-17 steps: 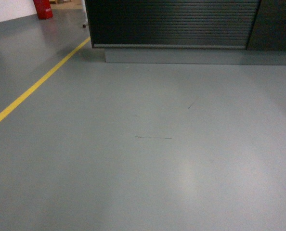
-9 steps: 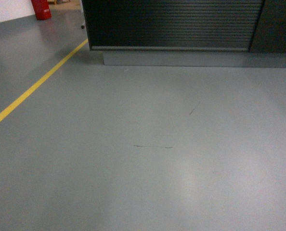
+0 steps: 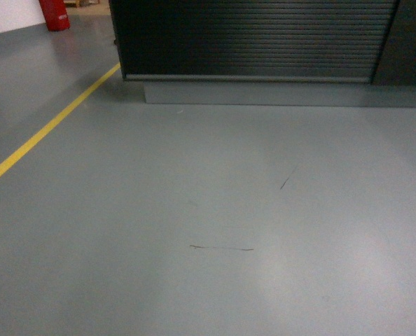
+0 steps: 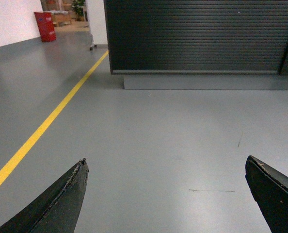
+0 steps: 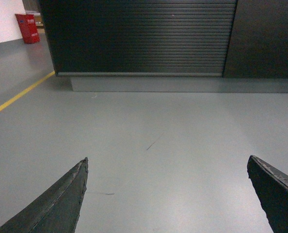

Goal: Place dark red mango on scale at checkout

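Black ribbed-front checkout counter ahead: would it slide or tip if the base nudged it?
Probably neither: the black ribbed-front checkout counter spans most of the head view on a recessed grey plinth flush with the floor, so it looks heavy and fixed. The thin ribs might dent or scuff; material unclear.

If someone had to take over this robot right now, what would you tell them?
Left gripper: open, empty.
Right gripper: open, empty.
Checkout: straight ahead across the grey floor; only its ribbed front shows, not its top.
Mango and scale: not in any view.
Yellow line runs on the left.
Done: nothing visible; no fruit held.
Left: find and pick the mango, reach the counter, set it on the scale.
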You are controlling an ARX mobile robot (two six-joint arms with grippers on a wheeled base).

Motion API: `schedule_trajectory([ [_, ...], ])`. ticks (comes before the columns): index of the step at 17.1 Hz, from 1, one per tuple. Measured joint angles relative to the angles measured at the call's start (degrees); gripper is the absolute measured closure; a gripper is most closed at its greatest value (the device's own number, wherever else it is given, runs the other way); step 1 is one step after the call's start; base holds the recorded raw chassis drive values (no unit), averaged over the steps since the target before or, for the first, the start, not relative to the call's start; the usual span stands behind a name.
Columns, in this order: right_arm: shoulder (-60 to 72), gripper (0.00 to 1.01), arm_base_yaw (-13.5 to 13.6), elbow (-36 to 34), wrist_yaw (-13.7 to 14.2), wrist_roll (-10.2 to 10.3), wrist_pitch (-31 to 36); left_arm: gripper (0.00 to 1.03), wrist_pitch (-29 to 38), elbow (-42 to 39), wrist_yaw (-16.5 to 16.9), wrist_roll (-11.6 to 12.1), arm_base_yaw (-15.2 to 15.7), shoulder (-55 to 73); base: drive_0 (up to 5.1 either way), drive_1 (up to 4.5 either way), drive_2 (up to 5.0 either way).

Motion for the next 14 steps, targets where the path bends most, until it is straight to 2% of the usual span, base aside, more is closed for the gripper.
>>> schedule_trajectory([
  [14, 0.00, 0.03, 0.00, 0.00, 0.02, 0.00, -0.31, 0.05, -0.42, 0.00, 0.04, 0.00, 0.00, 0.00, 0.0, 4.22, -4.2],
])
